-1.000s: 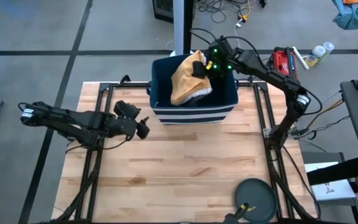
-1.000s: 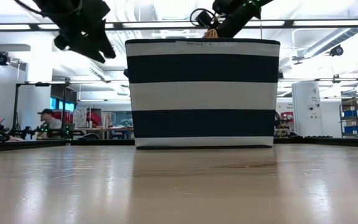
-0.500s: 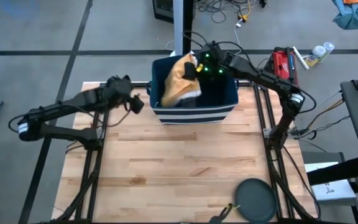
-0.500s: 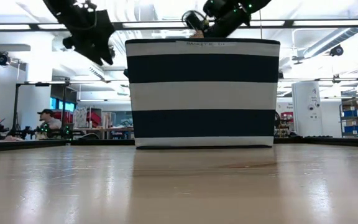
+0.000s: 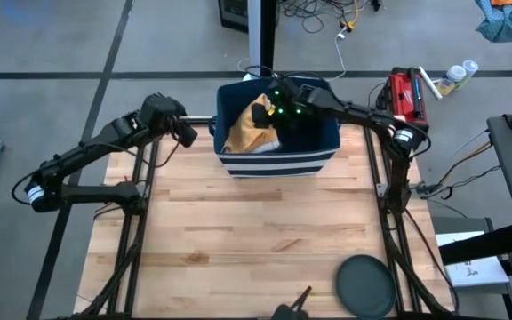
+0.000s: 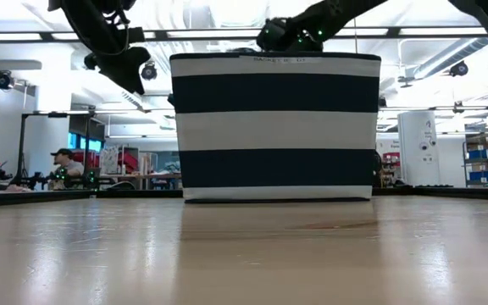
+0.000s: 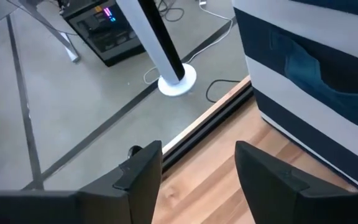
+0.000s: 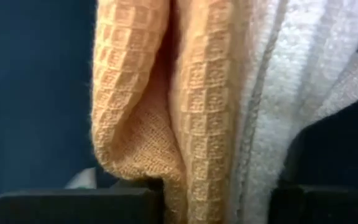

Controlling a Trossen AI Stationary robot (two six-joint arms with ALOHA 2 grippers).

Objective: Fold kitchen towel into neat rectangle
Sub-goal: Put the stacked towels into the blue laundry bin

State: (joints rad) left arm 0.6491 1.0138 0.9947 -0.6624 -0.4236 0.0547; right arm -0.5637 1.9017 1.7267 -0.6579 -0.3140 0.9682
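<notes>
I had the right gripper (image 5: 265, 114) clenched on the towel (image 5: 243, 132), seemingly, inside the basket (image 5: 323, 153) at upper centre; left gripper (image 5: 185, 133) released. Next: lower it into the basket and let go.

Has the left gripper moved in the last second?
Yes. The left gripper swung from mid-table to the far edge, left of the basket.
</notes>
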